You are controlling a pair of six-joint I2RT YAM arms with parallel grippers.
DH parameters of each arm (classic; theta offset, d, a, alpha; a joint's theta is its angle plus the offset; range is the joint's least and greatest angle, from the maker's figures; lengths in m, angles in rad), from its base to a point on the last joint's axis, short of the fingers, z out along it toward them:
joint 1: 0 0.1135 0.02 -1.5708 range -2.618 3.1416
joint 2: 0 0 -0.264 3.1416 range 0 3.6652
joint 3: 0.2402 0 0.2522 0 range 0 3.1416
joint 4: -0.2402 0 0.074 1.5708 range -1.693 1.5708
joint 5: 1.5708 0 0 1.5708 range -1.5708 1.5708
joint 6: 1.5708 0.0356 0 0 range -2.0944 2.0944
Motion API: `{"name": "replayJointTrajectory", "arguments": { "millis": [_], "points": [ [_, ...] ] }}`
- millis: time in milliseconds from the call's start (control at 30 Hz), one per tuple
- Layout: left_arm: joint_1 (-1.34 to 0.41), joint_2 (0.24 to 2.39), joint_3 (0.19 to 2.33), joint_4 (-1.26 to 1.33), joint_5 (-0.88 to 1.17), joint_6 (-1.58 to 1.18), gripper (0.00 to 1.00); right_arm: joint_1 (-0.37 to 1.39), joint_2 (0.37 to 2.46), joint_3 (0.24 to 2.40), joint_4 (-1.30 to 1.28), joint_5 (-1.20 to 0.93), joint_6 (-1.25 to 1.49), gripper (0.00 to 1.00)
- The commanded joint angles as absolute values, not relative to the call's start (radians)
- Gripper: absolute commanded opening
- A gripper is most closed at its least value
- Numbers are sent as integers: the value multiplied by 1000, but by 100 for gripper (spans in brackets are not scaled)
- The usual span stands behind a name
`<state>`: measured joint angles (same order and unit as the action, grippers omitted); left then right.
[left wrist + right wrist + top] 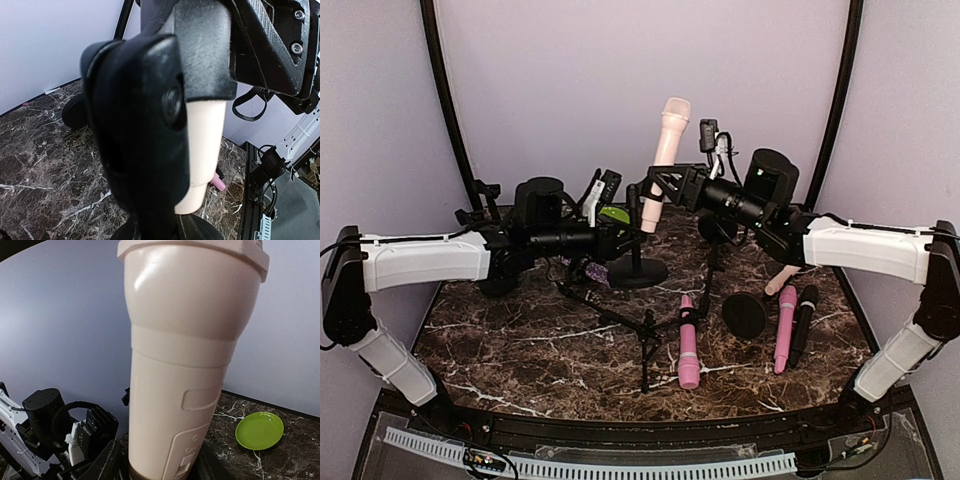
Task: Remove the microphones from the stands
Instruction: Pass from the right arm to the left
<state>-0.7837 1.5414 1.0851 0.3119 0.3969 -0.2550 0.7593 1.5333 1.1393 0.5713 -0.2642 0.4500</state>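
Our right tool (662, 188) clamps the cream microphone (671, 130) (its lower end hidden). Our left tool (620, 238) crowds the stand (638, 270); we cannot tell whether it grips.

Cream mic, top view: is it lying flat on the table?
No, the cream mic stands nearly upright, its lower end at the top of the black stand.
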Motion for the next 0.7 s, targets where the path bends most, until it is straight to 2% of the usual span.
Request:
{"name": "replayJointTrajectory", "arguments": {
  "millis": [0,33,100,133,233,433,667],
  "points": [
    [-798,1447,1032,299,357,-168,0,772,1505,1155,682,-255,504,31],
    [-798,1436,1028,287,344,-164,0,771,1513,1160,680,-266,507,39],
    [-798,1399,1020,244,331,-153,0,772,1533,1182,673,-322,506,63],
    [-798,1371,1017,218,325,-149,0,772,1543,1195,664,-345,506,71],
    [-796,1314,997,167,276,-128,0,772,1568,1224,651,-389,514,87],
    [-793,1203,917,183,197,-81,0,774,1609,1247,680,-407,554,96],
    [-793,1136,804,271,151,-45,0,794,1679,1299,669,-401,577,98]
  ]
}}
